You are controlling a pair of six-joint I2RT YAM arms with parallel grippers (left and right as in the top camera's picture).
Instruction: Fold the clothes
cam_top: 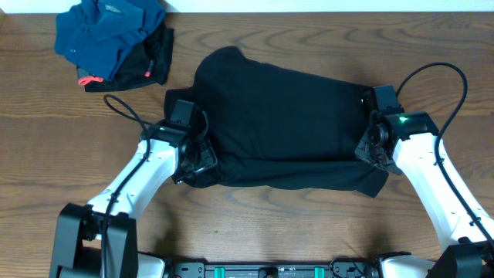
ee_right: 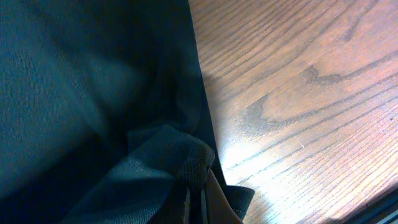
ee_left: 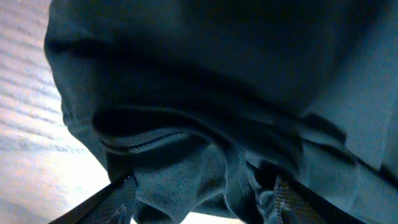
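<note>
Back-left of brown wooden table (cam_top: 46,139): crumpled dark blue garment (cam_top: 108,31). Left gripper (cam_top: 201,162) sits at left edge of large, thin black fabric garment (cam_top: 278,116); jaws released and spread, loose cloth bunched between fingers (ee_left: 93,205). Garment lies mid-table, spanning both arms. Right gripper (cam_top: 370,150) at garment's right edge, jaws clenched on a fold of it.

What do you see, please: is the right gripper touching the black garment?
Touching. The right wrist view shows the right gripper shut with a bunched fold of the black garment pinched between its fingertips.
</note>
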